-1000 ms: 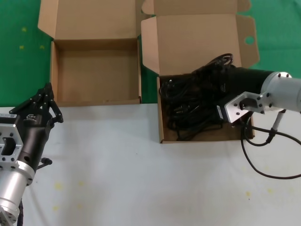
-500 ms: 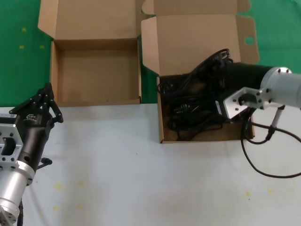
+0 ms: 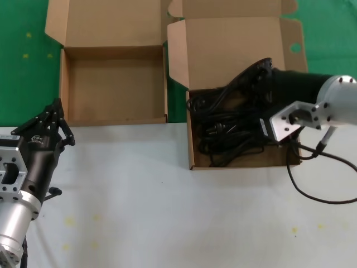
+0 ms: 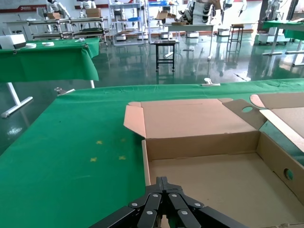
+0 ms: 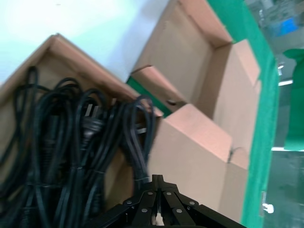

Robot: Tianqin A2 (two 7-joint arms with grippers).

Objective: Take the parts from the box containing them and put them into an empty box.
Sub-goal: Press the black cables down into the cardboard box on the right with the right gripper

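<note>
The cardboard box with the tall lid [image 3: 234, 39] and a round hole in its tab [image 3: 295, 48] stands at the right and holds a tangle of black cables [image 3: 228, 128]. My right gripper [image 3: 263, 67] reaches into it from the right. It is shut and empty, above the cables in front of the lid. In the right wrist view the cables [image 5: 61, 142] lie beside the gripper [image 5: 158, 178]. The shallow empty box [image 3: 114, 84] stands open at the left. My left gripper [image 3: 56, 103] is shut and empty, parked in front of that box's left corner [image 4: 163, 179].
Both boxes sit where the white tabletop [image 3: 167, 212] meets the green cloth [image 3: 22, 61]. The right arm's black cable [image 3: 312, 201] trails over the white surface at the front right. The empty box's lid [image 4: 190, 118] stands open behind it.
My right gripper has risen and shifted slightly back in the parts box. The left arm has not moved.
</note>
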